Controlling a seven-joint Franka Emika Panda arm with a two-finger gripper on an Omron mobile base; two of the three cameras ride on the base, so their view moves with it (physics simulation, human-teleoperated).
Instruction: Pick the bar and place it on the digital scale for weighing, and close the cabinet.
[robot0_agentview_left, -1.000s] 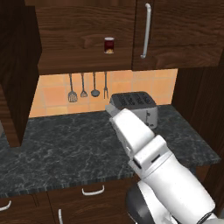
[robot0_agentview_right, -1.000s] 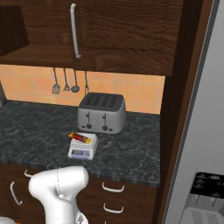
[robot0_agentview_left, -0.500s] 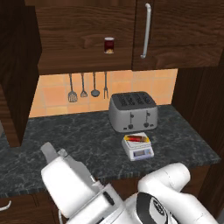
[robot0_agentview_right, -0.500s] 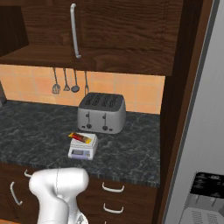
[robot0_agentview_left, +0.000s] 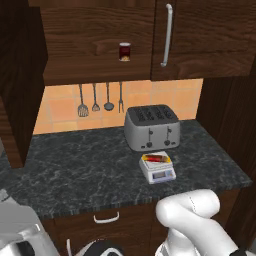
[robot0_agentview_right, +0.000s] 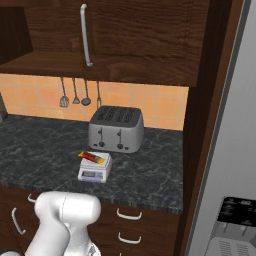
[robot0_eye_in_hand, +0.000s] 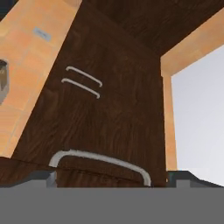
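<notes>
The bar (robot0_agentview_left: 156, 158) (robot0_agentview_right: 93, 158), in a yellow and red wrapper, lies on the plate of the white digital scale (robot0_agentview_left: 159, 172) (robot0_agentview_right: 93, 172), which stands on the counter in front of the toaster. The dark wooden cabinet (robot0_agentview_left: 210, 35) (robot0_agentview_right: 145, 30) hangs above; its left door (robot0_agentview_left: 20, 75) stands swung open, its right door is closed. My arm (robot0_agentview_left: 190, 215) bends low below the counter edge. In the hand view my gripper (robot0_eye_in_hand: 114, 180) is open, tips wide apart, nothing held, with a curved silver handle (robot0_eye_in_hand: 100, 159) close in front of it.
A grey four-slot toaster (robot0_agentview_left: 151, 127) (robot0_agentview_right: 116, 129) stands at the back of the black counter (robot0_agentview_left: 75, 170). A dark red jar (robot0_agentview_left: 124, 51) sits on the open cabinet shelf. Utensils (robot0_agentview_left: 95, 100) hang on the wall. Drawers (robot0_agentview_right: 127, 215) lie below; a fridge (robot0_agentview_right: 225, 150) stands at the right.
The arm has swung down from over the counter to low at the left, uncovering the scale. The bar stays on the scale. The gripper stays open.
</notes>
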